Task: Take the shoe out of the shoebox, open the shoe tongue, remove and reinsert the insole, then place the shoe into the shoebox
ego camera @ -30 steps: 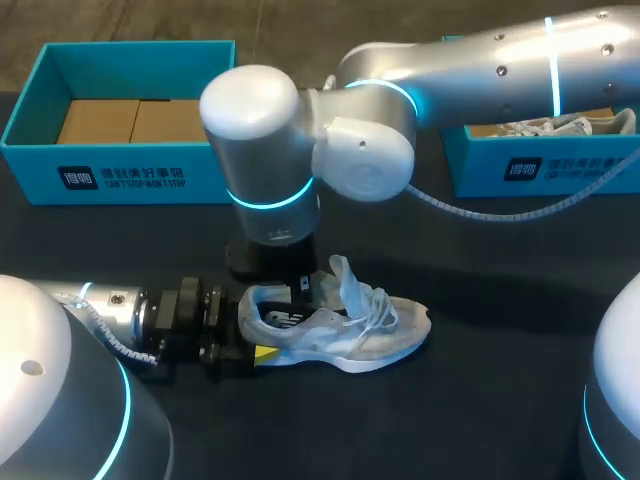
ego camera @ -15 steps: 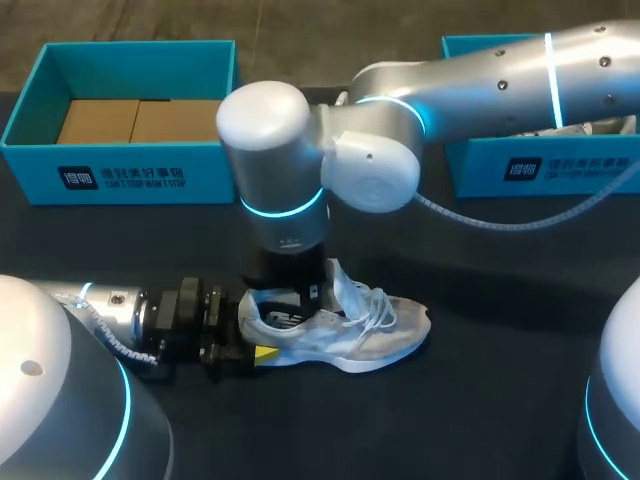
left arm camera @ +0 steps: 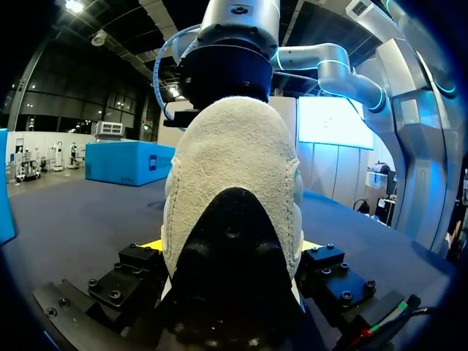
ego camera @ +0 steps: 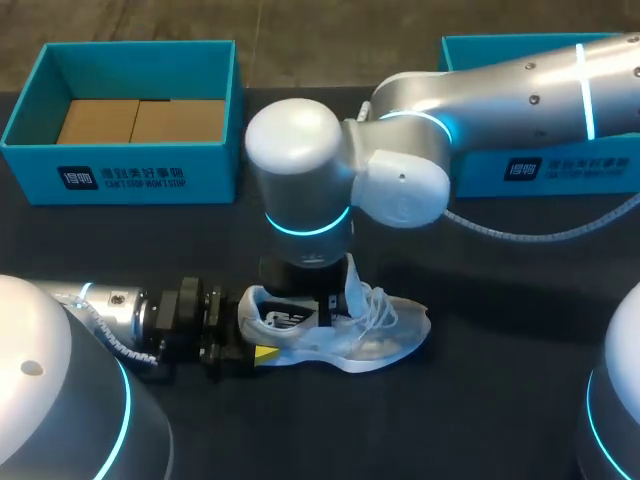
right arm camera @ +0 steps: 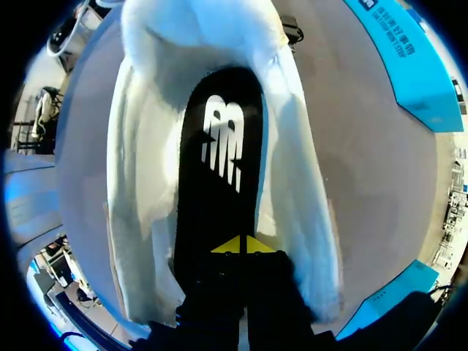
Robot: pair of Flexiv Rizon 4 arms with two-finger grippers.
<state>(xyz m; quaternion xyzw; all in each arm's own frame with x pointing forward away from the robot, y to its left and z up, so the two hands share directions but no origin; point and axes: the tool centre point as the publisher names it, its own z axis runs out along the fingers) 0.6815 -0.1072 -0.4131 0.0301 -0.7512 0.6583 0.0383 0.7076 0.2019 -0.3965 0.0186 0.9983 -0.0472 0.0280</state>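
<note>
Yellow-tipped left claw (left arm camera: 232, 252) tight around the shoe (left arm camera: 230, 161) at its heel (right claw (right arm camera: 240, 247) closed, on the insole (right arm camera: 219, 168)).

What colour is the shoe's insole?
The insole in the shoe is black with a white mark; the right wrist view shows it best.

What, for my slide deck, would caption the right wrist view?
Right claw, tips together, over the black insole inside the white shoe.

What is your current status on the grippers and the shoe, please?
Left gripper shut on shoe heel. Right gripper shut, tips at insole inside shoe. No obstruction seen.
</note>
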